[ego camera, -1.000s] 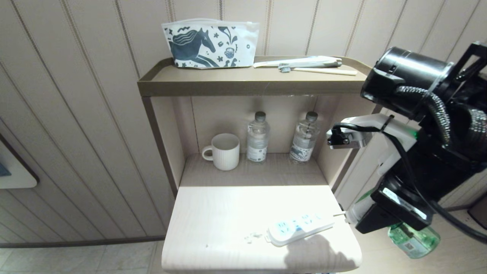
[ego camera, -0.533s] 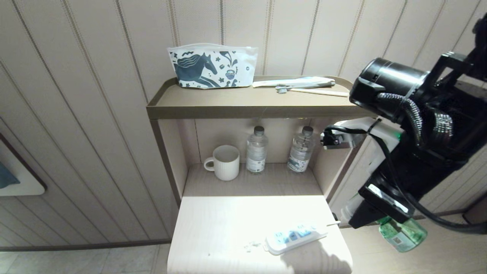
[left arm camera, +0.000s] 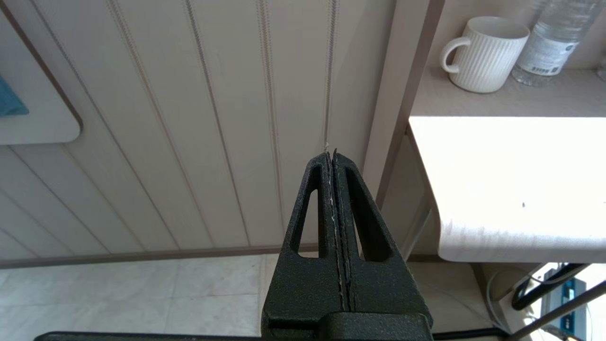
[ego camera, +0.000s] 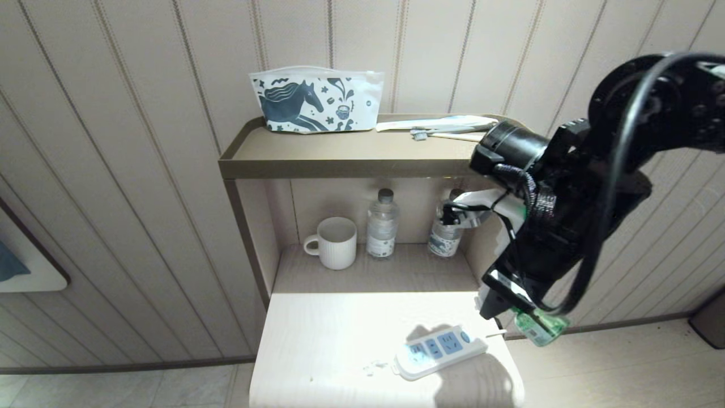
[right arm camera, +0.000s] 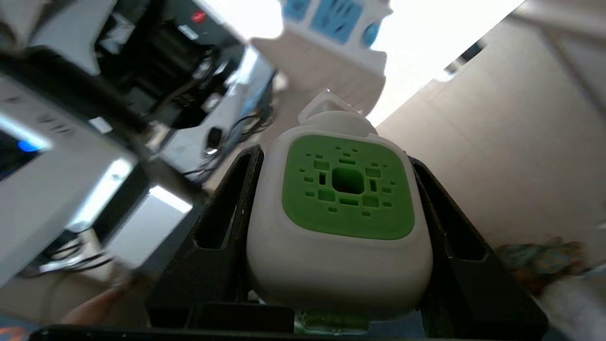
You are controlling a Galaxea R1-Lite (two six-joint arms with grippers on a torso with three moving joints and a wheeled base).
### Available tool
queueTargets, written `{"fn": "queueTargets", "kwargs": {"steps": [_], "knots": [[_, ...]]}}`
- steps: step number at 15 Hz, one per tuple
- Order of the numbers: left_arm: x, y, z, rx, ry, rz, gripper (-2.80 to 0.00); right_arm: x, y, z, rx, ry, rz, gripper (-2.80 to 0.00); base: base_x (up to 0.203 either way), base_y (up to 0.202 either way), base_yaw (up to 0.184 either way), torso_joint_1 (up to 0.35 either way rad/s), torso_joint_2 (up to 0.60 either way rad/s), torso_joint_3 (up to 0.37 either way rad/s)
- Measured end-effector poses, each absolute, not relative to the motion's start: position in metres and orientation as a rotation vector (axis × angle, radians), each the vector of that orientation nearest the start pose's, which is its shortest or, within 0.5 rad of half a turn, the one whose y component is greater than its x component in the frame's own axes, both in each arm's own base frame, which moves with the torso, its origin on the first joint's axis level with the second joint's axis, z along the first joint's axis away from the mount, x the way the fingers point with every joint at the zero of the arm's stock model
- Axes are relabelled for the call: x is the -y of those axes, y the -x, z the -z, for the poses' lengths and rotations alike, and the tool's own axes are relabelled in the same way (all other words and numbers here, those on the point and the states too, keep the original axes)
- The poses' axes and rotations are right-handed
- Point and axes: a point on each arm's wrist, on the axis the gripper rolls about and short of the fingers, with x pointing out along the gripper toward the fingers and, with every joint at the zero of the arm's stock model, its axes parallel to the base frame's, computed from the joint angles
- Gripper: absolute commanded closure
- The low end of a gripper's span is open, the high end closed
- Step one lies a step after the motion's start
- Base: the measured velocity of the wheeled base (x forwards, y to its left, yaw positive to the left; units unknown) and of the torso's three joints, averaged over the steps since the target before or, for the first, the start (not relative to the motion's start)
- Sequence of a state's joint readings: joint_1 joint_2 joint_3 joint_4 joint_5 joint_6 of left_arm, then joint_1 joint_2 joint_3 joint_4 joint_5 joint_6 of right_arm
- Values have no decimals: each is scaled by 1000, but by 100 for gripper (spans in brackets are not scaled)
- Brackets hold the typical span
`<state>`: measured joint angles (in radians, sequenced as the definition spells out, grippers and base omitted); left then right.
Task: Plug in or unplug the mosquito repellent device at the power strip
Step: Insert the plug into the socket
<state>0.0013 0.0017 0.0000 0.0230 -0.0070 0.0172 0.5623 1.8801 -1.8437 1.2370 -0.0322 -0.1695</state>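
The mosquito repellent device [right arm camera: 338,208], a white cap with a green centre over a green bottle [ego camera: 541,327], sits between the jaws of my right gripper [right arm camera: 334,156], which is shut on its cap. In the head view the right gripper [ego camera: 497,300] hangs just past the table's right edge, above and to the right of the power strip [ego camera: 439,351]. The white strip with blue sockets lies flat near the table's front right corner, and it also shows beyond the device as the power strip [right arm camera: 331,21]. My left gripper [left arm camera: 331,154] is shut and empty, held up out of the head view.
In the niche behind the table [ego camera: 328,334] stand a white mug [ego camera: 334,242] and two water bottles [ego camera: 382,224] [ego camera: 446,238]. The top shelf [ego camera: 340,161] carries a horse-print pouch [ego camera: 314,101] and a toothbrush [ego camera: 447,133]. Panelled wall lies all round.
The head camera shifted, so the whole scene sits lower. My right arm has swung left with the device, from well off the table's right side to just beside the strip.
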Motion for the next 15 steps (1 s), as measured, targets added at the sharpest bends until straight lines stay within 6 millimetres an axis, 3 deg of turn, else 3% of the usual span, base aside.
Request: {"fn": "queueTargets", "kwargs": {"steps": [5, 15], "knots": [[0, 23, -73, -25, -17, 6, 0, -166, -278, -222, -1081, 661, -621, 0, 0, 0, 0, 0, 0, 0], [0, 23, -73, -25, -17, 7, 0, -189, -277, -198, -1114, 759, -839, 0, 0, 0, 0, 0, 0, 0]]}}
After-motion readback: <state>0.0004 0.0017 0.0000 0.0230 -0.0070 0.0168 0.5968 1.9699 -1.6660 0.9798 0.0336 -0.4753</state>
